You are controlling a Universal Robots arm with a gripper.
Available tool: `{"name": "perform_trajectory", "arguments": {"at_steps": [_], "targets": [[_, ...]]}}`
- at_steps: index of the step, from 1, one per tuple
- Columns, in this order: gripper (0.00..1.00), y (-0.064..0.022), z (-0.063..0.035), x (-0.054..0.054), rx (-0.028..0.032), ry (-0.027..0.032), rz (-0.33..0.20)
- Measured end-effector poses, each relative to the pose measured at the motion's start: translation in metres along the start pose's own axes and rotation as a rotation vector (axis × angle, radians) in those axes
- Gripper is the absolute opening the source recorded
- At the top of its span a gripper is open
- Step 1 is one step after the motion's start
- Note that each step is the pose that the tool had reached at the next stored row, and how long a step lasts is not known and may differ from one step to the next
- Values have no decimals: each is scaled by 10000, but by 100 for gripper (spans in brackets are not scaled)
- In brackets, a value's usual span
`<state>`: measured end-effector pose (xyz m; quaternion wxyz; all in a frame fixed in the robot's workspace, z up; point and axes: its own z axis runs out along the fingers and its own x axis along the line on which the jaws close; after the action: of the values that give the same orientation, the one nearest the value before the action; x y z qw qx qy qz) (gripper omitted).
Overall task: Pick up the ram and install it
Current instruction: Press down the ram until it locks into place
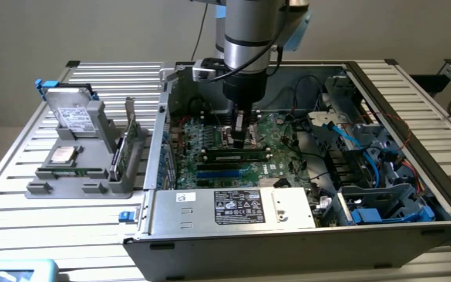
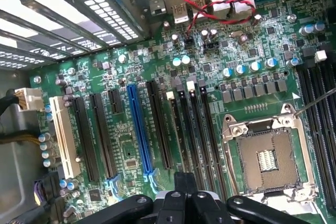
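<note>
Ram (image 1: 70, 172) location: as far as I can make out, it lies flat in the front groove of the grey holder (image 1: 92, 189), on the slatted table outside the computer case (image 1: 234, 241). It shows as a thin green strip, so I treat this identification as probable, not certain. A square silver chip (image 1: 61, 155) sits just behind it on the same holder. A taller green card (image 1: 129, 138) stands upright at the holder's edge, nearest the case.

Gripper (image 1: 241, 140) state: clenched, with nothing between the fingers. In the wrist view the gripper (image 2: 185, 182) shows its two black tips pressed together. No green board is visible between them.

Gripper position: inside the case, low over the motherboard (image 2: 121, 145). It hangs above the near end of the black memory slots (image 2: 197, 129), beside the empty processor socket (image 2: 268, 156). The slots I can see ahead of the tips look empty.

Governing relation: the ram lies toward the exterior view's left of the gripper and well apart from it. The case side wall (image 1: 162, 111) stands between the two. The ram's long axis runs roughly across the exterior view, along the holder's front edge. I judge this close to parallel with the memory slots as that view shows them.
</note>
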<state>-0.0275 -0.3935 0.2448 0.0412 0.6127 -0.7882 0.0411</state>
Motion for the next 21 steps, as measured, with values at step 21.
{"name": "perform_trajectory", "arguments": {"at_steps": [21], "targets": [[11,0,0,0,13,-41,2587]]}}
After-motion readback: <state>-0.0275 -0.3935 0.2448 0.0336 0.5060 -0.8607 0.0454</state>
